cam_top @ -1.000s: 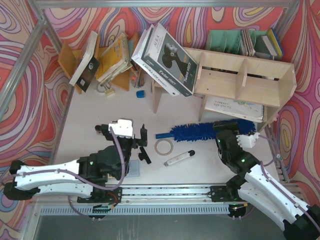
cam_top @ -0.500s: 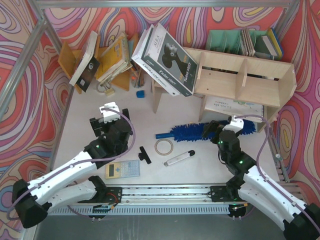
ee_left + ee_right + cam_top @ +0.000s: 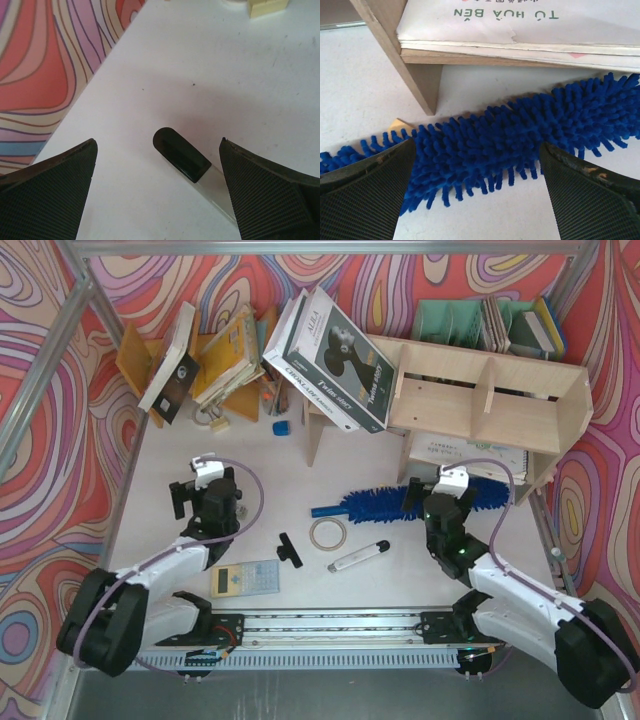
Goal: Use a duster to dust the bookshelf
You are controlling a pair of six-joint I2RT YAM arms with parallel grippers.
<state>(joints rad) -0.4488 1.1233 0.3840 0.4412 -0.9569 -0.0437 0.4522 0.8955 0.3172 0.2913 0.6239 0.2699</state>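
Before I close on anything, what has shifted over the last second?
The left pincer swung left, away from the tape ring, open and empty. The right pincer moved over the fluffy head of the duster, open, not gripping. The duster, bookshelf and marker pens stayed put.

Standing by the desk (image 3: 300, 480), I count one bookshelf (image 3: 520, 410) with two tiers and one stack of white papers (image 3: 465, 452) on it. There is also one duster (image 3: 385, 503), two marker pens (image 3: 358, 556), one tape ring (image 3: 327, 533), one calculator (image 3: 245, 579), one small black T-shaped piece (image 3: 289, 549) and one little blue block (image 3: 282, 428). At the back stand one teal file organizer (image 3: 445, 320) and one orange-brown book rack (image 3: 135, 355). There are two arms: a left arm (image 3: 160, 570) and a right arm (image 3: 510, 590). The leaning books overlap too much to count.
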